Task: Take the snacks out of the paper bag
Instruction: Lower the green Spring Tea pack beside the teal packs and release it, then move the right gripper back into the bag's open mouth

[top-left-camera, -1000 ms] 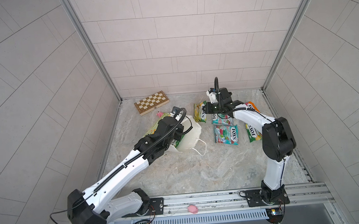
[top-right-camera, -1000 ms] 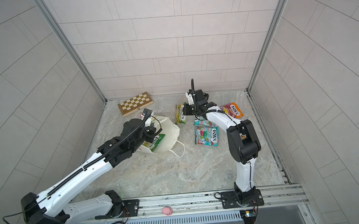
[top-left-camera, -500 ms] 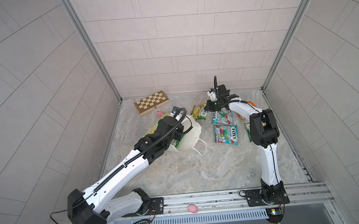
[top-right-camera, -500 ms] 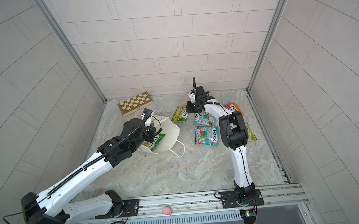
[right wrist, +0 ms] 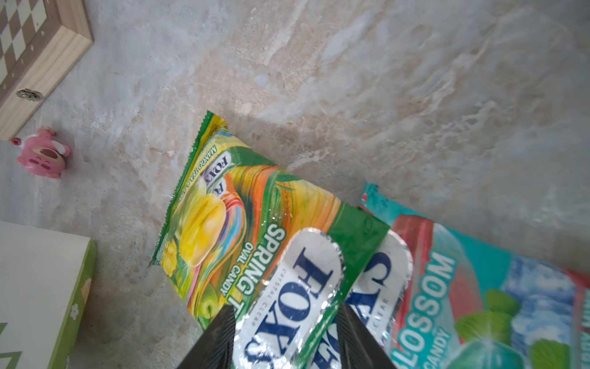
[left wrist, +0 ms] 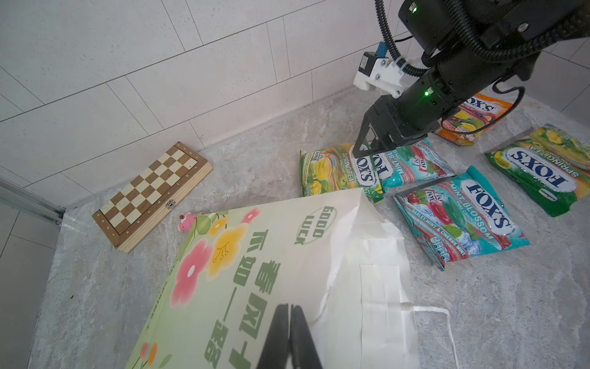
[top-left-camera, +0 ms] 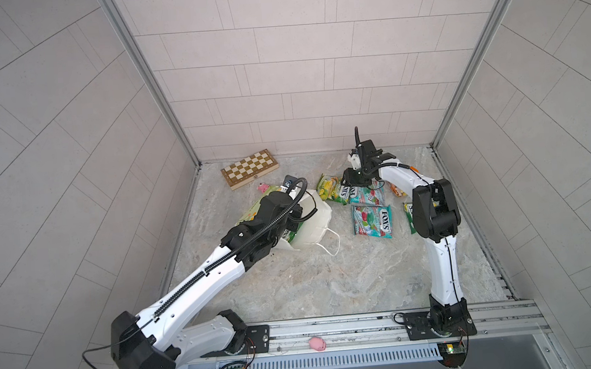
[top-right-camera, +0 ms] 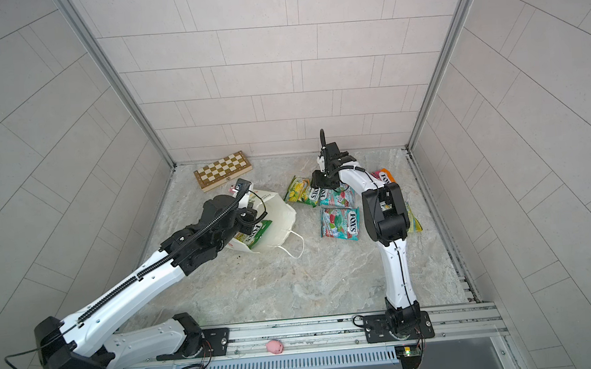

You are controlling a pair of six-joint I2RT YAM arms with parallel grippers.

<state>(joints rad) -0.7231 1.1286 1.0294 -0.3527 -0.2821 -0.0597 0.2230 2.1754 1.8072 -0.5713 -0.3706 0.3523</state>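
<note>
Pretty clearly a robot lab test cell, not anyone's home: pale tiled walls (top-left-camera: 296,67) and metal corner posts (top-left-camera: 149,78) box in a marble-look worktop (top-left-camera: 329,279). The left arm (top-left-camera: 201,281) and right arm (top-left-camera: 442,264) are bolted to a rail (top-left-camera: 350,325) along its front edge.

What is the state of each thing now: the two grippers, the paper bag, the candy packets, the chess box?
left gripper: shut on the paper bag.
right gripper: open, astride the green-yellow packet.
paper bag: lying on its side.
green-yellow packet: flat, overlapping a teal packet.
second teal packet, orange packet, far green packet: flat, outside the bag.
sixth packet: at the bag's mouth, seemingly not yet out.
chess box: closed.
</note>
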